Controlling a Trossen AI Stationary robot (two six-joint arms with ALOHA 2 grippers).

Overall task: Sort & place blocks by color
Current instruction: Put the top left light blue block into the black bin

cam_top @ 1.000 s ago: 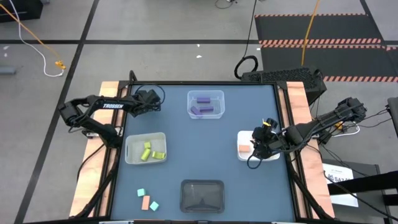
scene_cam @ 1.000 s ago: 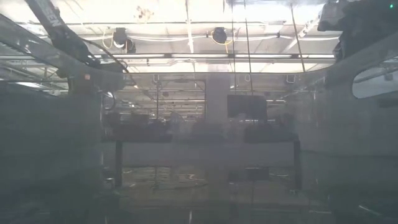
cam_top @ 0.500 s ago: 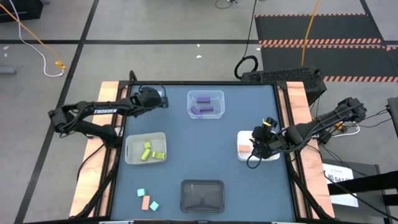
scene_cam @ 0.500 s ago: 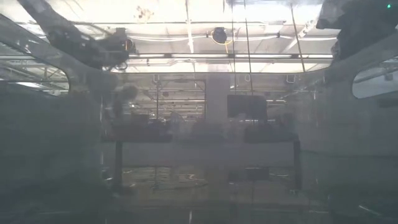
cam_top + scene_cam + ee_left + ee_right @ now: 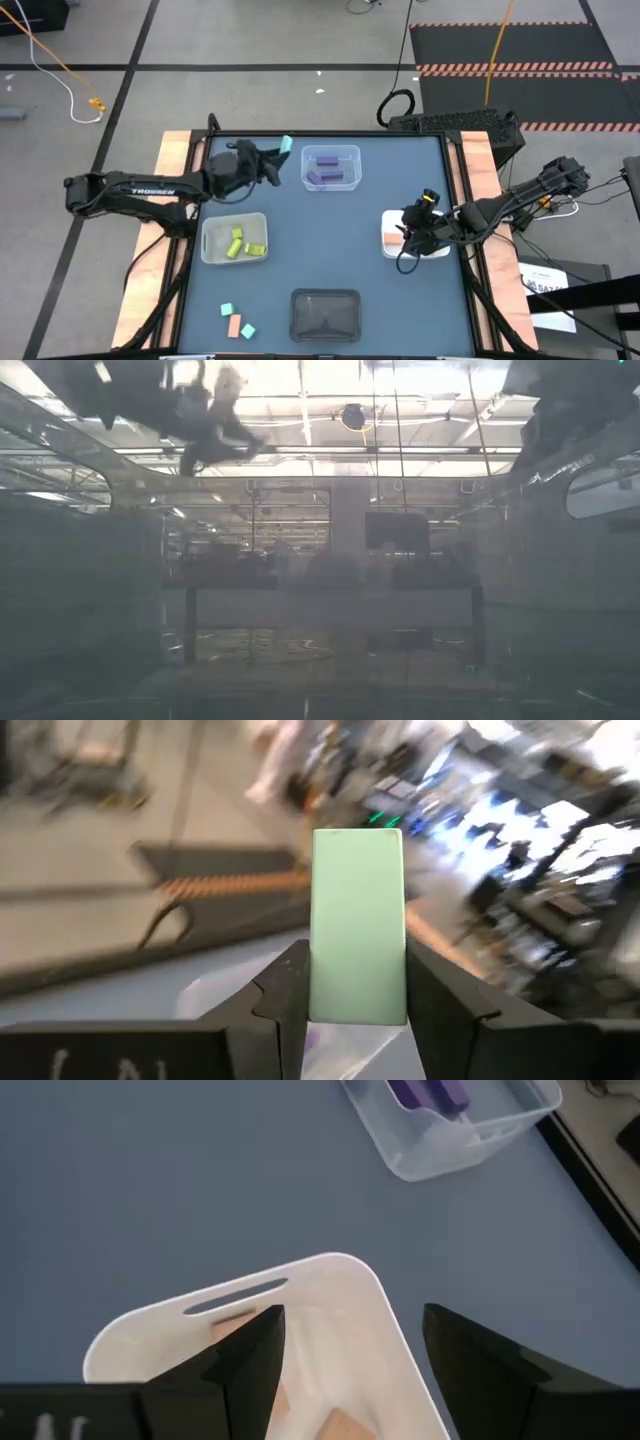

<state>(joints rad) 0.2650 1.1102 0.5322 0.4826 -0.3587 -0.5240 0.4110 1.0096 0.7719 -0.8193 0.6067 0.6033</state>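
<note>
Claws work at opposite sides of the dark blue table (image 5: 320, 250). The left claw (image 5: 281, 160) hangs over the far left part of the table, just beside the clear plastic tray (image 5: 331, 167) at the far edge, and is clenched on a light cyan wooden bar (image 5: 357, 925) that stands upright between its fingers (image 5: 283, 995). That clear tray holds three purple wooden blocks (image 5: 322, 170). The right claw (image 5: 408, 236) hovers over the white tray (image 5: 340, 1330) near the right edge, its fingers (image 5: 245, 1370) spread apart and holding nothing; a salmon-orange wooden block (image 5: 391, 240) lies in that tray below it.

Near the left edge, a translucent tray (image 5: 215, 252) carries three yellow-green wooden pieces (image 5: 240, 243). At the near left corner three loose pieces lie on the bare table: a light cyan cube (image 5: 227, 310), a salmon-orange bar (image 5: 234, 325) just beside it, and a second light cyan cube (image 5: 248, 330) touching or almost touching the bar. A black tray (image 5: 324, 314) sits at the middle of the near edge; I cannot tell whether anything lies in it.
</note>
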